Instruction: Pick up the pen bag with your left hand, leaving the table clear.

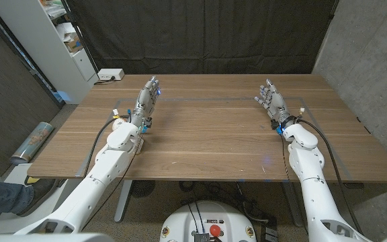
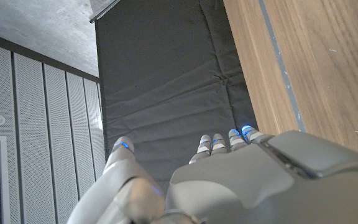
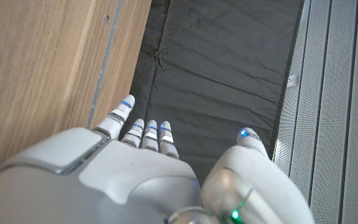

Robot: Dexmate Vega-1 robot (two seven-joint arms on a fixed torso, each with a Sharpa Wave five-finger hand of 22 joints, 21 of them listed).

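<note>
In the head view, the left robot hand [image 1: 146, 102] is seen in the left-centre of the frame, above the wooden surface [image 1: 207, 141], with its fingers extended toward the upper part of the frame and nothing held in them. The right robot hand [image 1: 272, 101] is seen in the right-centre of the frame, its fingers likewise spread and pointing up the frame, with nothing grasped. Both are set well apart from each other, on opposite sides of the surface. A pen bag cannot be made out anywhere on the surface in the head view.

In the left wrist view, the back of the left robot hand [image 2: 241, 180] is shown in the lower part of the frame, with blue-lit fingertips [image 2: 122, 145] reaching toward a black curtain [image 2: 166, 81]; the wooden surface [image 2: 316, 62] is seen at the right of the frame. In the right wrist view, the right robot hand [image 3: 117, 180] is shown with its fingers straight and its thumb held apart, the surface [image 3: 36, 68] lying at the left of the frame.

A white box [image 1: 110, 74] with a cable is seen at the upper left corner of the surface, and a white shelf unit [image 1: 52, 33] stands at the upper left of the frame.
</note>
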